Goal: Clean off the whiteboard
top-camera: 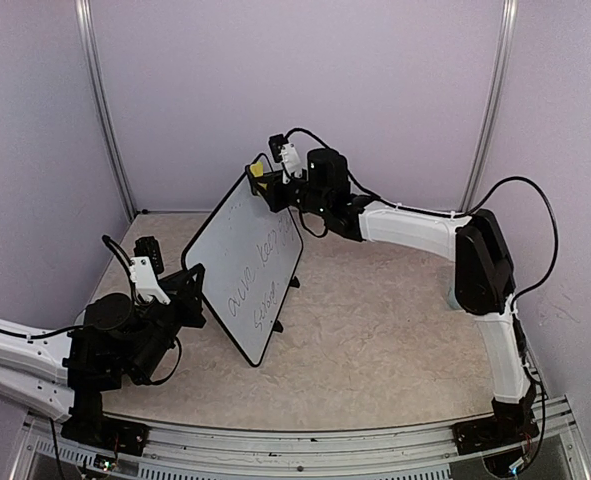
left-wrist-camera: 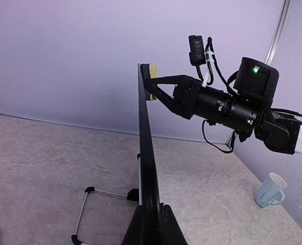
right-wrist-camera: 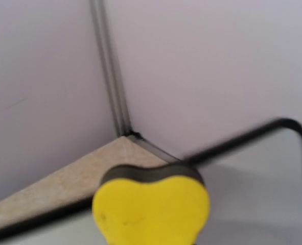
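The whiteboard (top-camera: 237, 255) stands tilted up on edge, its white face with dark handwriting (top-camera: 260, 278) turned to the right. My left gripper (top-camera: 191, 290) is shut on its lower left rim. In the left wrist view the whiteboard (left-wrist-camera: 144, 132) shows edge-on, rising out of the left gripper (left-wrist-camera: 153, 224). My right gripper (top-camera: 268, 187) is shut on a yellow sponge eraser (top-camera: 258, 171) at the board's top far corner. That eraser (left-wrist-camera: 151, 69) touches the board's top edge. In the right wrist view the eraser (right-wrist-camera: 151, 209) hides the fingers, with the whiteboard (right-wrist-camera: 258, 194) behind it.
A pale mug (left-wrist-camera: 270, 190) stands on the table at the right, by the wall. The board's wire stand with black feet (left-wrist-camera: 84, 209) rests on the marbled table (top-camera: 395, 330). Purple walls and metal posts (top-camera: 103, 110) close in the back and sides.
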